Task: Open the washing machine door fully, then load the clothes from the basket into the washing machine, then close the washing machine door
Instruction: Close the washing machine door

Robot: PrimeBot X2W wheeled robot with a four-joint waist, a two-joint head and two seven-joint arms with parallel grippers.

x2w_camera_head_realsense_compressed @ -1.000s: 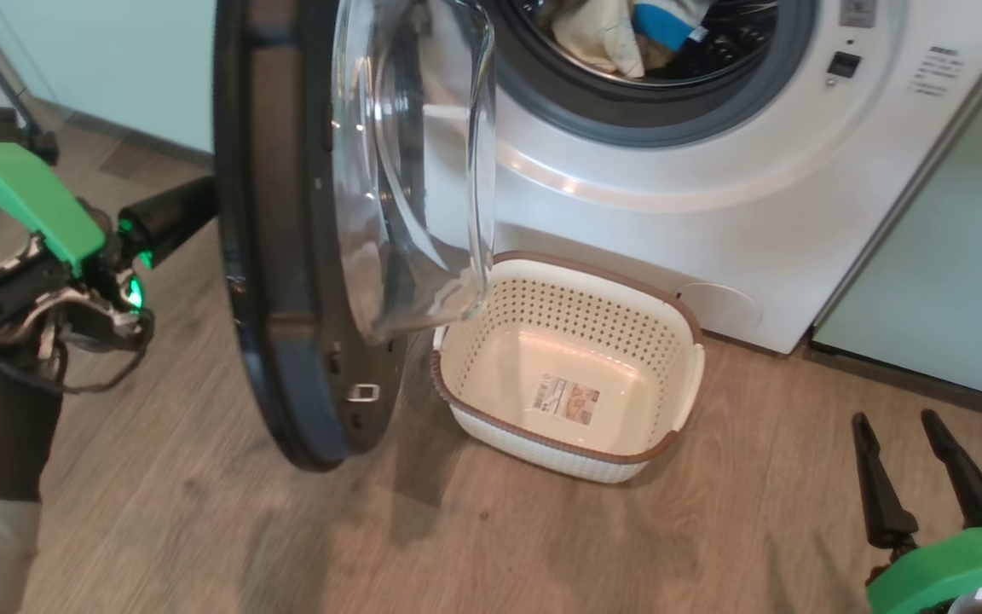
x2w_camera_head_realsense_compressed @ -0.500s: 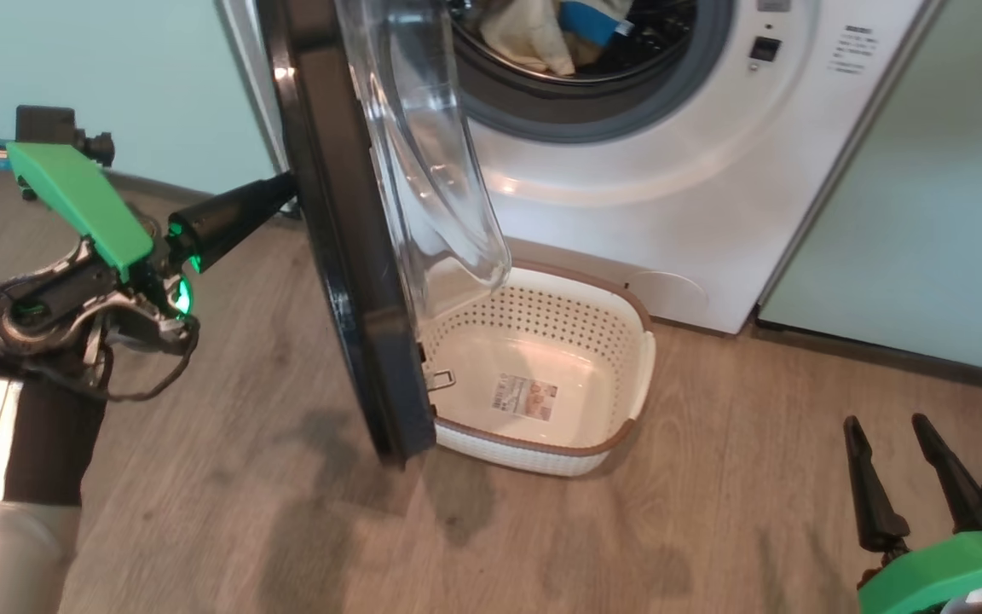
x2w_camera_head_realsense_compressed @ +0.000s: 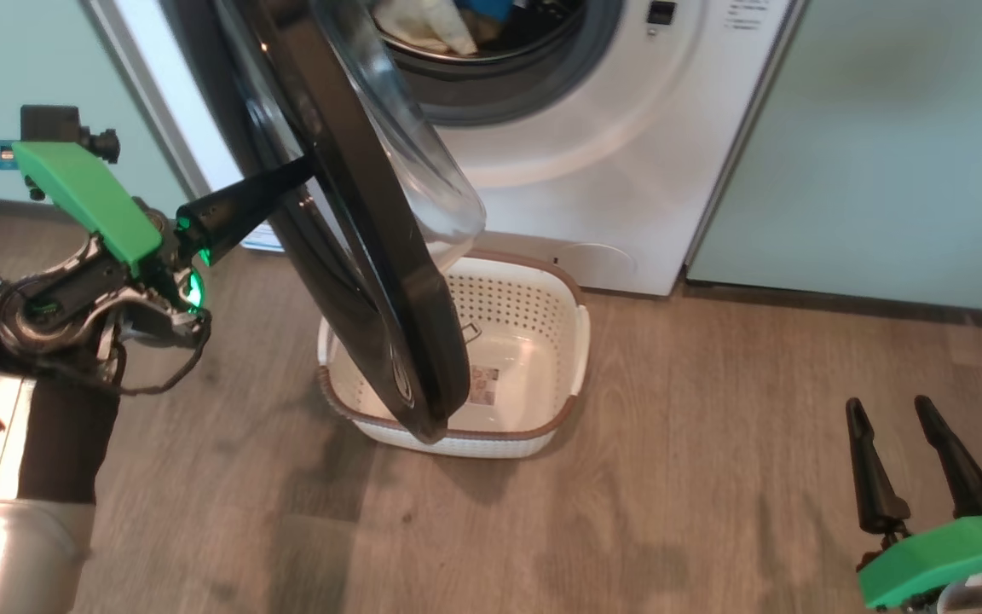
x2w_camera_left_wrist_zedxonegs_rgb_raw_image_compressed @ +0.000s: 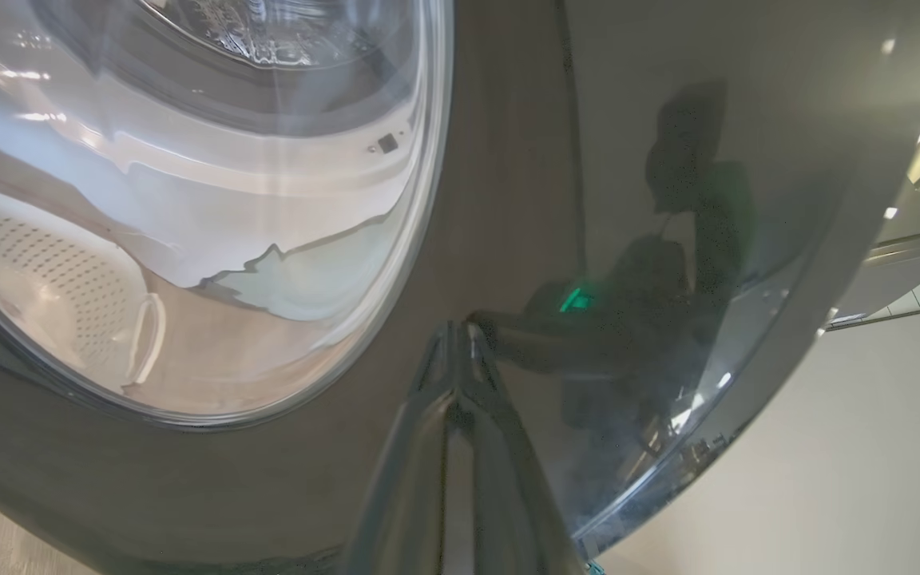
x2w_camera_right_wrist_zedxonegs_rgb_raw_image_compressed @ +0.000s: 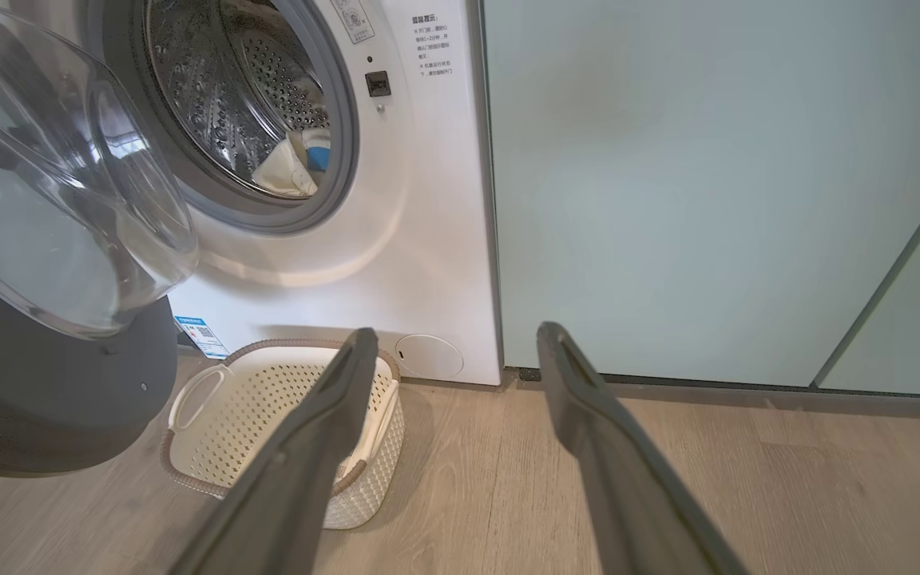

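The washing machine door (x2w_camera_head_realsense_compressed: 376,264), with a glossy black rim and bulging clear glass, stands partly open. It angles out from the white washing machine (x2w_camera_head_realsense_compressed: 602,170), over the basket (x2w_camera_head_realsense_compressed: 542,298) on the wooden floor (x2w_camera_head_realsense_compressed: 713,477). The left tool (x2w_camera_head_realsense_compressed: 308,166), fingers pressed together, touches the door's outer rim. Pale yellow and blue clothes (x2w_camera_head_realsense_compressed: 427,26) lie in the drum. The right tool (x2w_camera_head_realsense_compressed: 888,404) hangs spread, well apart at lower right.

- The washing machine door (x2w_camera_head_realsense_compressed: 363,230) stands partly open, slanting over the basket's (x2w_camera_head_realsense_compressed: 534,294) left half and barring the washing machine (x2w_camera_head_realsense_compressed: 627,170) opening from the left.
- The floor (x2w_camera_head_realsense_compressed: 670,512) right of the basket lies open.
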